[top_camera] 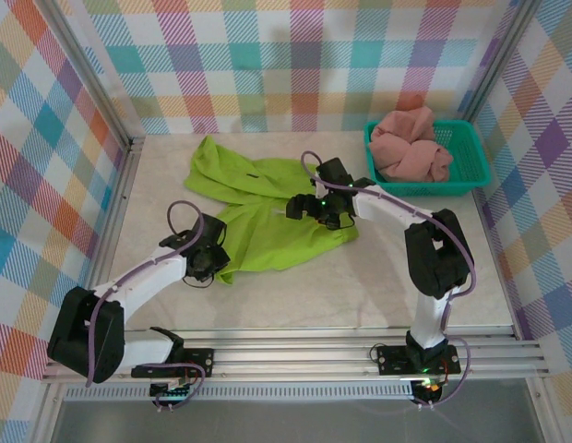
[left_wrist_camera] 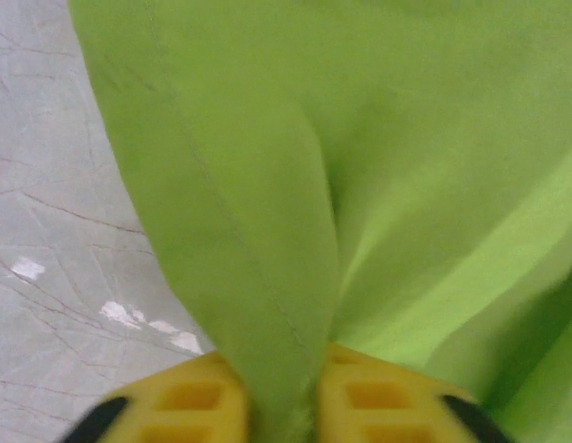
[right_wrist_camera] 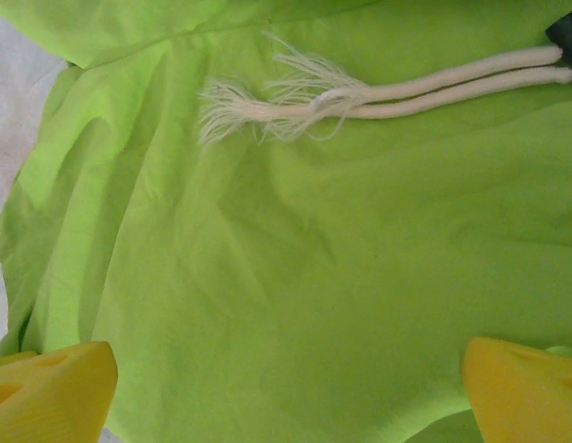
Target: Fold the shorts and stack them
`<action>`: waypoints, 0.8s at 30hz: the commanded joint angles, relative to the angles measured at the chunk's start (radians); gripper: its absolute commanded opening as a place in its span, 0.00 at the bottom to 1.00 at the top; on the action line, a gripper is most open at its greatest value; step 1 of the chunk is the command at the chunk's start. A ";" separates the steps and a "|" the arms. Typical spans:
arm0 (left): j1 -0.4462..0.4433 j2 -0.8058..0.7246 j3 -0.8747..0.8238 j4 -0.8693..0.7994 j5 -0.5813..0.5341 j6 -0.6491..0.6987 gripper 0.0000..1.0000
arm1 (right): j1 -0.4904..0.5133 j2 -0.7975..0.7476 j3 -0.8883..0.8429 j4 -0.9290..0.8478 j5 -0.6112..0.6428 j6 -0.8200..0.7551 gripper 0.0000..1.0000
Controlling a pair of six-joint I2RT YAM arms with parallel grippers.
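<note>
The lime green shorts (top_camera: 258, 208) lie spread and rumpled across the middle of the table. My left gripper (top_camera: 212, 260) is shut on their near left corner; in the left wrist view a fold of the green shorts (left_wrist_camera: 268, 277) is pinched between the yellow fingers (left_wrist_camera: 189, 401). My right gripper (top_camera: 304, 209) hovers over the cloth's middle, open, its yellow fingertips (right_wrist_camera: 55, 392) wide apart above the green shorts (right_wrist_camera: 295, 277), whose white drawstring (right_wrist_camera: 360, 92) lies frayed. The salmon pink shorts (top_camera: 411, 143) sit bunched in the basket.
The teal mesh basket (top_camera: 470, 175) stands at the back right of the table. Checked fabric walls close in the back and both sides. A metal rail (top_camera: 295, 346) runs along the near edge by the arm bases.
</note>
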 commanded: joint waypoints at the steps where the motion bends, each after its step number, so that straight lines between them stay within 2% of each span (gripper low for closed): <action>1: -0.001 -0.026 0.094 -0.077 -0.091 0.070 0.05 | 0.000 -0.021 -0.024 0.006 0.016 0.008 0.96; 3: 0.027 -0.030 0.166 -0.115 -0.108 0.117 0.00 | -0.002 -0.014 -0.038 0.003 0.028 0.009 0.96; 5: 0.069 -0.022 0.235 -0.154 -0.110 0.165 0.00 | -0.006 -0.007 -0.049 -0.004 0.042 0.013 0.96; 8: 0.138 -0.004 0.320 -0.197 -0.117 0.226 0.06 | -0.019 0.007 -0.062 -0.014 0.063 0.020 0.96; 10: 0.186 0.007 0.347 -0.209 -0.122 0.248 0.15 | -0.034 0.015 -0.071 -0.018 0.078 0.027 0.96; 11: 0.218 0.011 0.352 -0.205 -0.108 0.255 0.23 | -0.045 0.017 -0.080 -0.017 0.092 0.032 0.96; 14: 0.310 0.019 0.352 -0.172 -0.039 0.266 0.56 | -0.081 0.017 -0.116 0.004 0.095 0.063 0.96; 15: 0.328 0.019 0.357 -0.171 -0.013 0.266 0.62 | -0.091 0.015 -0.123 0.013 0.078 0.074 0.96; 16: 0.334 0.017 0.361 -0.171 0.008 0.264 0.66 | -0.096 0.016 -0.125 0.020 0.060 0.081 0.96; 19: 0.314 -0.030 0.314 -0.162 0.097 0.225 0.69 | -0.096 0.009 -0.118 0.035 0.006 0.097 0.96; 24: 0.180 -0.165 0.145 -0.177 0.027 0.132 0.70 | -0.068 -0.066 -0.111 0.090 -0.057 0.093 0.96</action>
